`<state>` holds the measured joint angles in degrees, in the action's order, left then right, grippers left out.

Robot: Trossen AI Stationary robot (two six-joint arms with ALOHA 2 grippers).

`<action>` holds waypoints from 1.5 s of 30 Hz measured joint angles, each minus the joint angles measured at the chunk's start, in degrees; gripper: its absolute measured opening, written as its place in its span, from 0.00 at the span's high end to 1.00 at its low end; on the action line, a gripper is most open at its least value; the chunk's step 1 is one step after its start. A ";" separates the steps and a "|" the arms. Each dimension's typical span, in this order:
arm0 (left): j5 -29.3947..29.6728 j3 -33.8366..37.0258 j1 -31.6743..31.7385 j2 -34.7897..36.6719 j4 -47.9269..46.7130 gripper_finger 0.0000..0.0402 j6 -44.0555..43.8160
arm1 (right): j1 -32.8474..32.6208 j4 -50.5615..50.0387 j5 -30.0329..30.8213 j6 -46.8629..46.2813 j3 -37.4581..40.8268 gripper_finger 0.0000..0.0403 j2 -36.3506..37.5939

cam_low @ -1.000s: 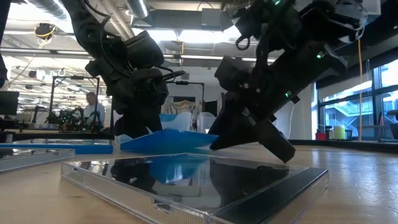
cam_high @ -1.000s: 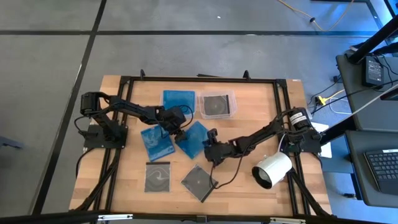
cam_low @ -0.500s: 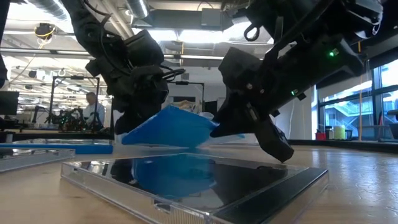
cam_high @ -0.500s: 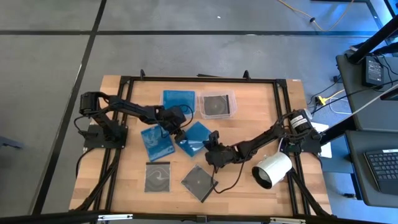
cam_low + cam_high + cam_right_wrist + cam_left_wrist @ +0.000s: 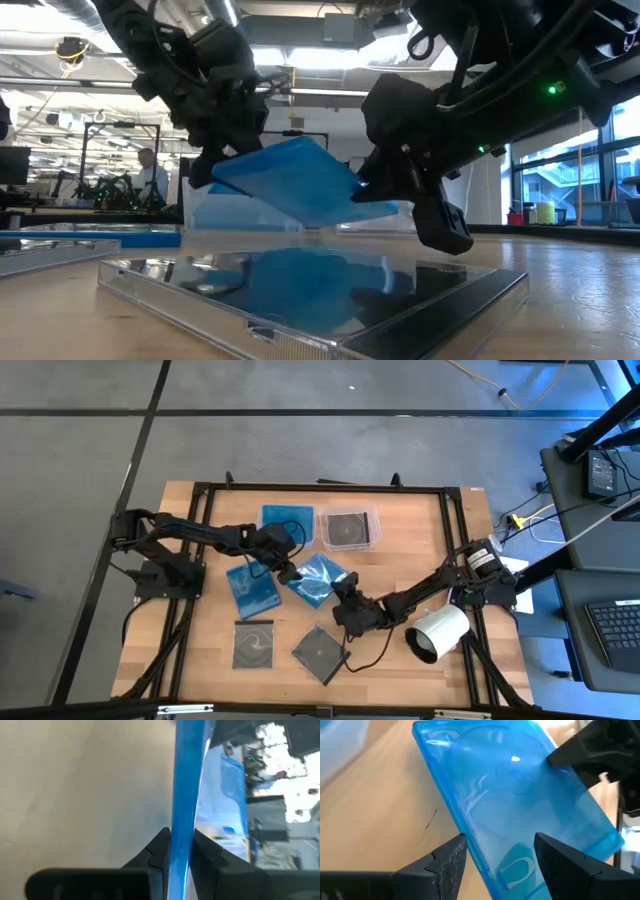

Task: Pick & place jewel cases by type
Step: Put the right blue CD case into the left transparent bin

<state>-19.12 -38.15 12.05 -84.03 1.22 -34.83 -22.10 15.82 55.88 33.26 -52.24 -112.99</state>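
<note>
Grey floor (image 5: 80, 450) with dark seams, wooden table (image 5: 415, 550), side desk with keyboard (image 5: 612, 628), bright windows (image 5: 610, 150), possibly ceiling ducting (image 5: 75, 12).

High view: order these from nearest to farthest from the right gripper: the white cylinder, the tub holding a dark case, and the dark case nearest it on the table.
From the right gripper, at table centre:
1. Dark case, just toward the front edge.
2. Tub, at the back.
3. White cylinder, on the right side.

The dark case and tub are close, so their order is less sure.
</note>
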 joint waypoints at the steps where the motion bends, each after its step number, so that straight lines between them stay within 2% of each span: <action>1: 0.13 0.00 0.00 0.57 -0.08 0.44 0.00 | -0.14 0.28 1.06 0.06 -0.01 0.85 0.00; 12: 0.01 -0.04 0.02 4.06 0.48 0.44 -0.48 | -0.79 3.71 15.84 3.50 -0.01 0.85 0.00; 19: -1.36 -0.03 0.08 4.92 1.64 0.44 -1.45 | -0.84 6.58 18.78 6.34 -0.05 0.88 0.02; 24: -3.44 0.04 0.09 4.92 3.77 0.44 -3.62 | -0.88 10.70 23.09 10.65 -0.05 0.86 0.04; 32: -4.24 0.22 0.11 4.90 7.65 0.44 -5.25 | -0.88 12.50 24.89 12.72 0.03 0.87 0.15; 42: -4.88 0.04 1.50 5.51 6.84 0.44 -2.69 | -0.77 15.19 26.96 18.46 -0.10 0.87 0.17; 45: -6.77 0.03 2.62 6.22 5.56 0.44 -1.37 | -0.79 16.51 26.12 18.38 -0.10 0.87 0.17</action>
<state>-25.89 -38.13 14.68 -77.81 6.78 -36.20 -22.89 32.32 81.99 51.63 -52.34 -112.81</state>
